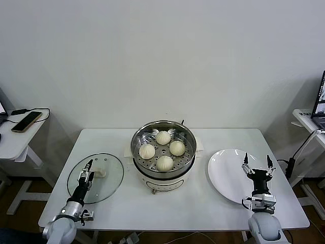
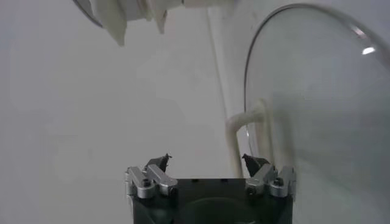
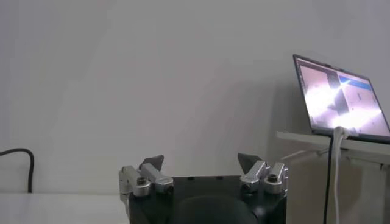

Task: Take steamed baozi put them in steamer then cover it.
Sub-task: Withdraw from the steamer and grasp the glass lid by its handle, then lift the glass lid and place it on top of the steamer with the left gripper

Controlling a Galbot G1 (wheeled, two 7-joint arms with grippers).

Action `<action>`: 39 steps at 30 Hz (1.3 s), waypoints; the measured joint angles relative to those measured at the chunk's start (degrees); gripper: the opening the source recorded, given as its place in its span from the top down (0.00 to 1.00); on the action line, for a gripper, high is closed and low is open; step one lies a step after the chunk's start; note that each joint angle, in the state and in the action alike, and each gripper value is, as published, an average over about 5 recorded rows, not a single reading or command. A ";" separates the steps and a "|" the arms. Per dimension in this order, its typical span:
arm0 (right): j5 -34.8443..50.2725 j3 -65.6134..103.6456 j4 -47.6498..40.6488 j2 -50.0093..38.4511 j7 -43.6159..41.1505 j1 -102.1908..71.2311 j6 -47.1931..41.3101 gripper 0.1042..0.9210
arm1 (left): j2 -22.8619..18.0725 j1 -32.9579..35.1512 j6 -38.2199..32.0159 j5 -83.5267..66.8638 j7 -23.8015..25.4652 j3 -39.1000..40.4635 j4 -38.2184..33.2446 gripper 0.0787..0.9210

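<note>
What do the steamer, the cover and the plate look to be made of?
Steamer: polished stainless steel by its mirror-like wall, with a perforated metal tray, on what looks like a white plastic base.
Cover: clear glass, since the table shows through it, with a thin metal rim and a white handle, probably plastic.
Plate: glossy white, likely ceramic or melamine; cannot tell which.
</note>
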 measured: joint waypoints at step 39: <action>-1.00 0.52 2.00 0.45 -0.22 -0.92 0.16 0.12 | 0.18 -2.80 0.10 -6.92 1.75 0.32 1.56 0.87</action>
